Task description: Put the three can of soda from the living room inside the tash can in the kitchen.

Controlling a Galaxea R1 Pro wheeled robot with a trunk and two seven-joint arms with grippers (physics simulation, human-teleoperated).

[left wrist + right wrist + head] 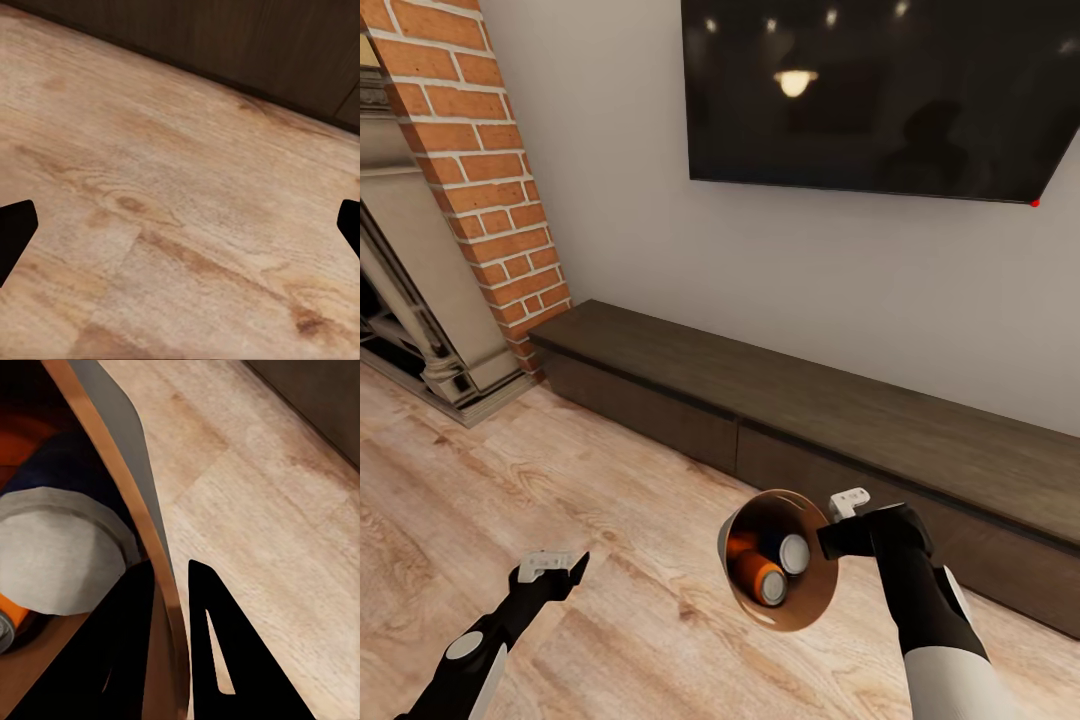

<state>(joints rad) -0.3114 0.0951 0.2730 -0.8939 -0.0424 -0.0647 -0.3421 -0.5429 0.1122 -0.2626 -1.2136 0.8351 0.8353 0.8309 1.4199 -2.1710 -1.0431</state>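
Our right tool [838, 522] pinches the trash can [812, 610] rim, soda cans [762, 577] inside; left tool [550, 570] gapes empty. Next, we judge, carry it to the kitchen.

Open room is offered by the warm wood-plank floor [560, 480] around the left hand [550, 567]. Passage ahead is blocked by the long low dark cabinet [810, 420] and red brick fireplace [490, 170].
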